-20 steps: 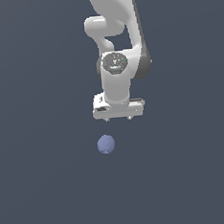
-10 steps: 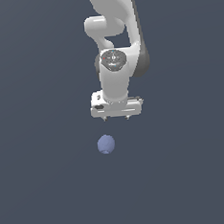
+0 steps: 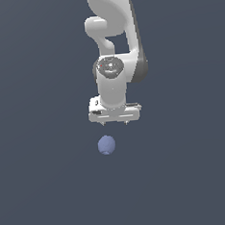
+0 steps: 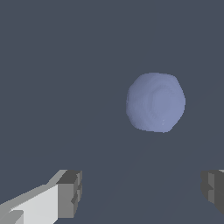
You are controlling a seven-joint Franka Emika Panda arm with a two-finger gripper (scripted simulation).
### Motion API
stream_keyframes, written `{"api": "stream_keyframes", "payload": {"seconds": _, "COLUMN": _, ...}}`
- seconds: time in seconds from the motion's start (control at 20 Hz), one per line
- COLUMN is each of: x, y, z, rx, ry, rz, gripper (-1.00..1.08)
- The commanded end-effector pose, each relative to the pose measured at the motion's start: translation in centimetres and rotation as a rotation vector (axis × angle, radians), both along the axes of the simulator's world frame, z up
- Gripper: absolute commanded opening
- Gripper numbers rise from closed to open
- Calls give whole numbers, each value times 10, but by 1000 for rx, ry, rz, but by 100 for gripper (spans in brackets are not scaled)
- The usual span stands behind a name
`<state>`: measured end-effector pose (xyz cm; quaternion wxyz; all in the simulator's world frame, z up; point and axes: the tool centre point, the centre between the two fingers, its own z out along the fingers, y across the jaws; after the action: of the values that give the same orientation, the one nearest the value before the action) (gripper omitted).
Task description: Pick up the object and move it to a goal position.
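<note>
Little is changing over the last second: the white arm (image 3: 113, 51) is staying hung over the same patch of the dark grey floor (image 3: 43, 178), with only a slight shift of the wrist toward the exterior view's left, and the ball is lying where it was. Going by size, the floor is filling both views as a flat, plain surface. Next, the arm is reaching down from the upper edge of the exterior view, its wrist pointing straight down. Below it, the gripper (image 3: 114, 122) is hovering with its jaws spread wide and nothing between them; in the wrist view the two dark fingertips (image 4: 70, 192) are standing far apart with only bare floor in the gap. Smallest, the periwinkle-blue ball (image 3: 106, 145) is resting on the floor just below the gripper in the exterior view and slightly toward that view's left, apart from both fingers. Being round, it is showing no long axis and is pointing no particular way; the wrist view is showing a faintly faceted surface (image 4: 155, 102).
</note>
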<state>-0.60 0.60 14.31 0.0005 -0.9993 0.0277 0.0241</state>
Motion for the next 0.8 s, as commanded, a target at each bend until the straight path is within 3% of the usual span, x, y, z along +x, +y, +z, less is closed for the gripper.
{"api": "stream_keyframes", "payload": {"seconds": 0.0, "x": 9, "y": -7, "z": -7, "rx": 0, "ry": -7, "rz": -17, "gripper": 100}}
{"api": "stream_keyframes", "payload": {"seconds": 0.4, "x": 40, "y": -35, "z": -38, "rx": -3, "ry": -36, "rz": -81, "gripper": 100}}
{"api": "stream_keyframes", "payload": {"seconds": 0.75, "x": 52, "y": -47, "z": -52, "rx": -5, "ry": -47, "rz": -106, "gripper": 100}}
